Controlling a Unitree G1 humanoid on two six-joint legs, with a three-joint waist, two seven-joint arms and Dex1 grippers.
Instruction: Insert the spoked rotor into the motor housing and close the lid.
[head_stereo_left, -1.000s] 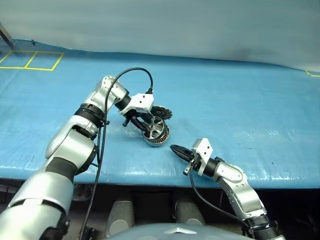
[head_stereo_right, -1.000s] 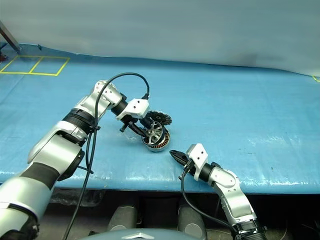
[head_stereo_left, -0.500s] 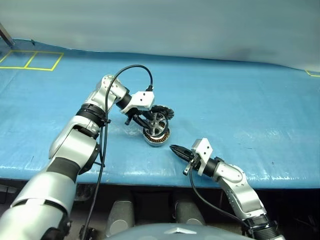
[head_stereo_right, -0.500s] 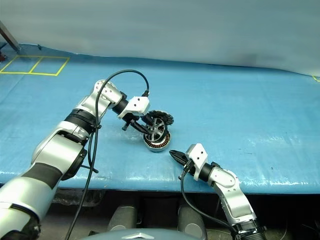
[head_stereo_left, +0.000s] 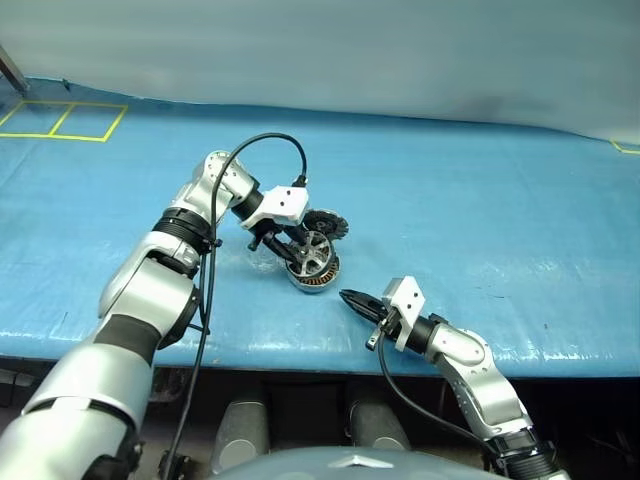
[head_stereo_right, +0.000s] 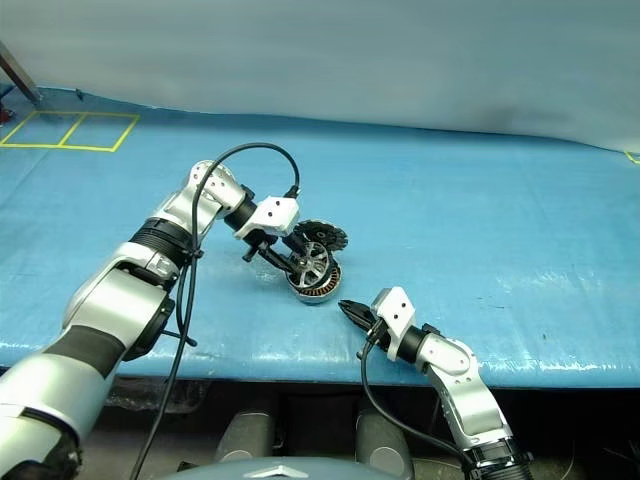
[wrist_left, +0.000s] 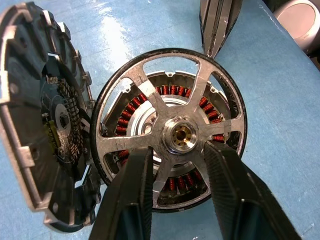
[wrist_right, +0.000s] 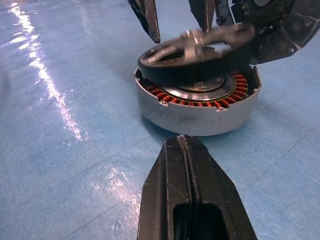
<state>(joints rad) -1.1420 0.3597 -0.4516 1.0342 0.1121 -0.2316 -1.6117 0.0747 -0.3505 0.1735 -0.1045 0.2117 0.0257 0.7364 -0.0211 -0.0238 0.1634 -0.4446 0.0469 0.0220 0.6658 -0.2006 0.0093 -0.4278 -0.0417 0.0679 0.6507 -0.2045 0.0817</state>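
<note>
Head views, rotor: the rotor (head_stereo_left: 314, 249) is a thin silver ring with slim spokes and a dark outer edge, tilted on top of the housing (head_stereo_left: 316, 275), its raised side toward the left end effector.
Head views, housing: a small silver-walled puck on the blue surface (head_stereo_left: 480, 210), with the toothed lid (head_stereo_left: 325, 224) standing open at its far rim.
Head views, left end effector: the left end effector (head_stereo_left: 290, 250) reaches down from the left, its tips at the rotor's raised side.
Head views, right end effector: the right end effector (head_stereo_left: 352, 299) lies low near the surface's front edge, pointed toward the housing, near it but apart.

Left wrist view, rotor: six flat spokes run from a brass-coloured hub to the ring; copper-red windings show through the gaps.
Left wrist view, left fingers: the two black fingers (wrist_left: 131, 192) are spread apart, one either side of the hub, over the spokes; whether they touch the rotor I cannot tell.
Left wrist view, lid: the lid (wrist_left: 42, 120) stands beside the rotor, its dark toothed face turned toward it.

Right wrist view, rotor: the rotor (wrist_right: 197, 52) sits slanted over the windings, one edge lifted clear of the housing (wrist_right: 197, 107).
Right wrist view, right end effector: its fingers (wrist_right: 170, 200) are pressed together, holding nothing, pointing at the housing's wall.
</note>
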